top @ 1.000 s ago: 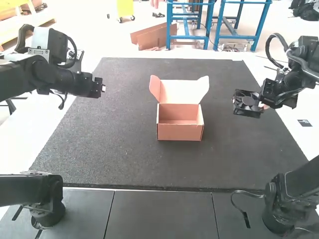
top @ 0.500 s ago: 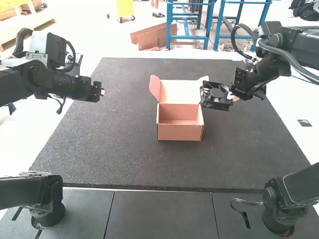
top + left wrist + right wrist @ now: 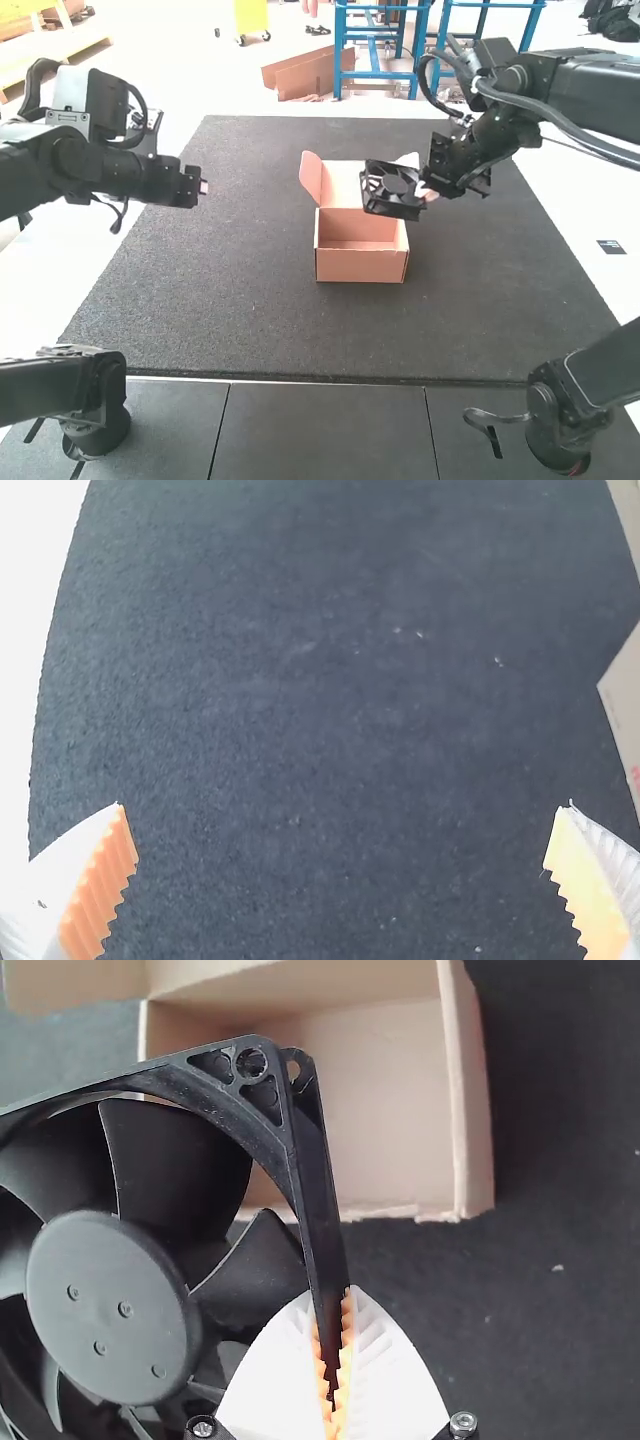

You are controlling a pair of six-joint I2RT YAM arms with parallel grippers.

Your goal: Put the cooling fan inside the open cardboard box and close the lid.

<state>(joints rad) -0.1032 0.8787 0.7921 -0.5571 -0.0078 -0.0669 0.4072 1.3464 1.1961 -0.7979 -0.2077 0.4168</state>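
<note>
While the black mat [image 3: 250,290] covers most of the table, both arms hang above it from opposite sides. The left arm [image 3: 90,160] stretches in over the mat's left edge. The right arm [image 3: 560,80] comes in from the far right and bends down toward the middle.

The box [image 3: 362,258] stands upright near the centre of the mat with its top open. Its lid [image 3: 340,180] is raised at the far side, with a small tab showing at each upper corner. In the right wrist view the bare inside of the box [image 3: 400,1130] lies beyond the fan. A pale corner of the box [image 3: 625,720] shows at the edge of the left wrist view.

The fan [image 3: 391,190] is black and square-framed, and it is held in the air, tilted, over the far right part of the box's opening. It is above the rim, not yet inside.

The right gripper [image 3: 432,193] grips the fan's right side. Seen from its wrist, the right gripper [image 3: 330,1360] has its white ribbed fingers [image 3: 385,1350] clenched on the thin edge of the fan [image 3: 110,1310] frame.

The left gripper [image 3: 200,185] hovers to the left of the box, well apart from it. From its wrist, the left gripper [image 3: 340,815] has its orange pads [image 3: 98,880] spread wide, with only mat between them.
</note>
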